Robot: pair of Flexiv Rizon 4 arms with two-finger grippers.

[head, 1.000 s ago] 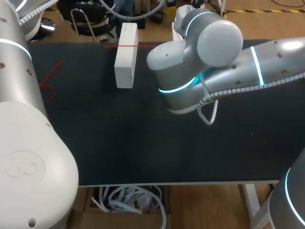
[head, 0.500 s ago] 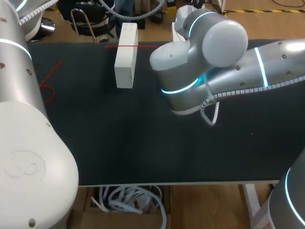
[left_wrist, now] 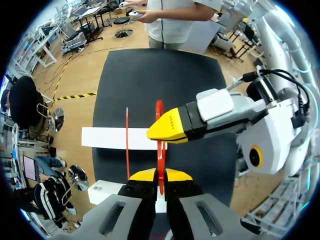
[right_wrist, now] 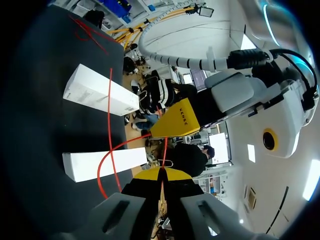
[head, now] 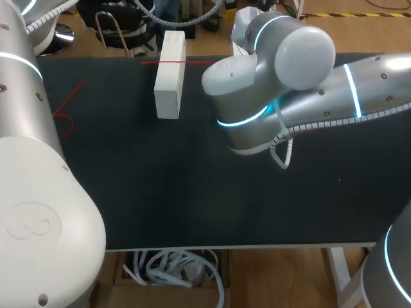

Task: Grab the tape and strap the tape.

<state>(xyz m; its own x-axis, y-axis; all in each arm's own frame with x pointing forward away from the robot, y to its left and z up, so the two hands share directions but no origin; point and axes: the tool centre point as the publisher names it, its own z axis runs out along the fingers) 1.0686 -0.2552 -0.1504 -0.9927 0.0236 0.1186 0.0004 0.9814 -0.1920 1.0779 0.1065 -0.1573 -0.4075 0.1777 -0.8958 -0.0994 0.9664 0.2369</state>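
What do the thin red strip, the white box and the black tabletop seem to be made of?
Tape: probably thin plastic or fabric ribbon. It is narrow, flat and dull red, and in the right wrist view it bends into a loose loop.
Box: likely matte cardboard, going by its flat white faces and crisp folded edges.
Table: a dark matte cover, perhaps a mat or cloth. It shows no glare, and which one it is cannot be told.

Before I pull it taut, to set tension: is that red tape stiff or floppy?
Probably floppy: the red tape curves in a slack loop near the white box. Likely thin and light: the right gripper pinches it nearly shut.
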